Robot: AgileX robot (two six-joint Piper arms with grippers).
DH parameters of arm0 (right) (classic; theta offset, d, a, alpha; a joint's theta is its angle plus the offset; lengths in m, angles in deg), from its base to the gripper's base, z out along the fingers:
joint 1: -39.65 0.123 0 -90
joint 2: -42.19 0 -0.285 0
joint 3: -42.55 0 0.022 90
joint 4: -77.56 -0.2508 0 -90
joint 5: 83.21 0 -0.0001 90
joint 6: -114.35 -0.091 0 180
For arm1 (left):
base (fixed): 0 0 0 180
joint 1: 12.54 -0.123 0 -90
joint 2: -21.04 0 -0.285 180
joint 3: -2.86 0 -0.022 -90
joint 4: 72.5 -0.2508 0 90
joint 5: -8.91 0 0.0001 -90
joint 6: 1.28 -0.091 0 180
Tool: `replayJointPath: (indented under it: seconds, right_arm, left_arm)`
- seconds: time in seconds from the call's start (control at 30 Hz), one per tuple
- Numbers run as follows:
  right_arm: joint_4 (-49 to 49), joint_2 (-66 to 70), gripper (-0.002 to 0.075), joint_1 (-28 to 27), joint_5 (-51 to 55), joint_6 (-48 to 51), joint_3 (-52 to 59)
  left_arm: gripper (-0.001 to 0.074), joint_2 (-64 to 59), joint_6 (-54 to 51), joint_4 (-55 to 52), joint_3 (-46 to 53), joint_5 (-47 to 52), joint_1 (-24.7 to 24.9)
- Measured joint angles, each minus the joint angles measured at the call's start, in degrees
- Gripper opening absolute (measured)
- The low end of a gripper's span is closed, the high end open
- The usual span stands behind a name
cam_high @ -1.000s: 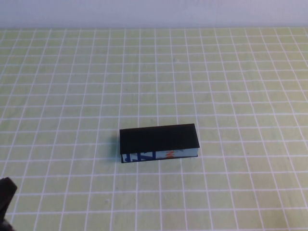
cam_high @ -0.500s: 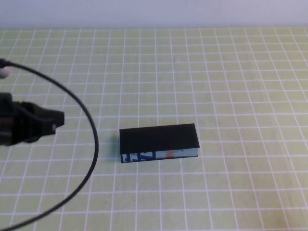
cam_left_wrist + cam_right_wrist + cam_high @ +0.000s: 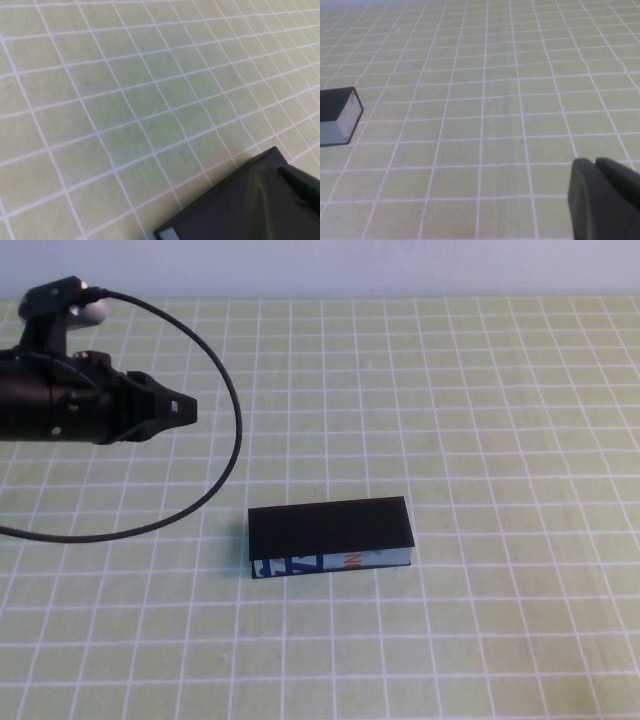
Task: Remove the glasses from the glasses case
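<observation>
the case lay flat near the middle of the counter, lid shut, long side running left to right. its black top faced up; the white-blue printed front faced the robot's side. the glasses were not visible, the shut lid hiding the inside. in the right wrist view one short end of the case showed at the frame edge, pale on its end face. in the left wrist view a black corner of the case sat on the grid.

the left hand hovered over the counter to the left of the case and farther from the robot, well apart from it, tip pointing right. it held nothing; its fingers looked drawn close together at the tip, but whether fully closed could not be told. a black cable looped from the arm down over the counter.

the right hand showed only in its own wrist view, as a dark blurred shape above bare grid, holding nothing; finger opening could not be told.
</observation>
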Motion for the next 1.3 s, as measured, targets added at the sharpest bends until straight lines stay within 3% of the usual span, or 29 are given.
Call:
replayJointPath:
  seconds: [0.4,1.1,1.3]
  right_arm:
    - [0.0,0.0,-0.0018,0.0,0.0,0.0,0.0]
    - [-0.43,0.0,-0.0018,0.0,-1.02,0.0,0.0]
    - [-11.63,0.0,-0.0018,0.0,-8.57,0.0,0.0]
  left_arm:
    - [-0.0004,-11.03,-1.88,0.71,-7.93,-3.06,8.74]
    - [-0.0004,-29.65,-2.78,1.41,-13.93,-3.29,10.47]
    - [-0.0004,-30.15,-3.12,1.08,-13.93,-2.05,10.47]
